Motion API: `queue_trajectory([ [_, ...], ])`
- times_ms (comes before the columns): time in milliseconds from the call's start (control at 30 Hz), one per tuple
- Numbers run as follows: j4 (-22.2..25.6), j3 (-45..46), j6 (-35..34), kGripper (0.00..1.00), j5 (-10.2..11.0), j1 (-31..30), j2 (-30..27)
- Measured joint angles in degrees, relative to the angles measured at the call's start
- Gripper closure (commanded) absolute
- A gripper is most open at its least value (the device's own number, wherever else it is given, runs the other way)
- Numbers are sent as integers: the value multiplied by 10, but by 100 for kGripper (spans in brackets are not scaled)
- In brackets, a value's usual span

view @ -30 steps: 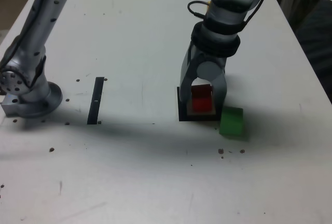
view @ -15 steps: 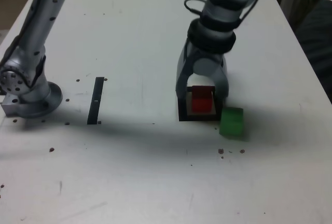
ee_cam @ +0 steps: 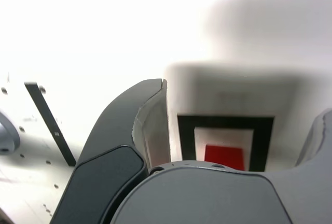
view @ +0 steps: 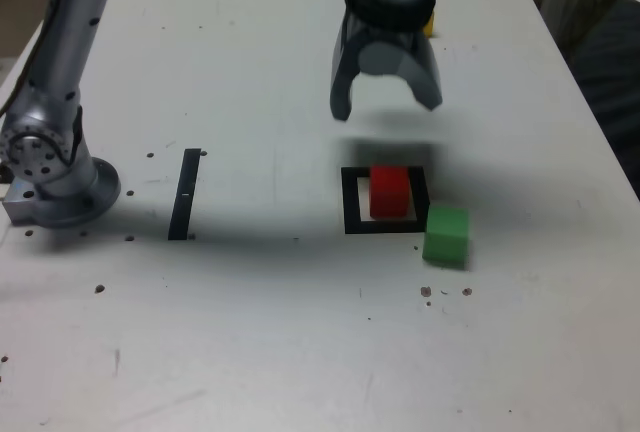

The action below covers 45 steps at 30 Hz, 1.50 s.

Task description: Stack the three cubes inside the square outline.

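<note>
The red cube point(view: 389, 191) stands inside the black square outline point(view: 351, 202) on the white table; the wrist view shows the red cube point(ee_cam: 224, 154) within the outline point(ee_cam: 187, 130) too. Just off the outline's corner, toward the exterior view's right, sits the green cube point(view: 446, 234). A sliver of the yellow cube point(view: 429, 24) peeks out behind the arm at the far side. My gripper point(view: 386, 104) hangs open and empty above the table, beyond the outline.
A narrow black strip point(view: 186, 193) lies on the table at the exterior view's left, near the arm's base point(view: 55, 182). Small dark specks dot the table point(view: 250, 332).
My gripper let go of the red cube, opened, and rose up and away from the outline toward the far side. The red cube stays in the outline.
</note>
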Motion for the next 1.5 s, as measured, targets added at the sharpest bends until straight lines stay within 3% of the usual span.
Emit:
queue_trajectory([
  [400,11,-78,58,0,11,105,30],
  [700,41,-173,89,0,23,163,87],
  [1267,127,-438,130,1,28,222,232],
  [1500,135,-491,130,1,20,237,269],
])
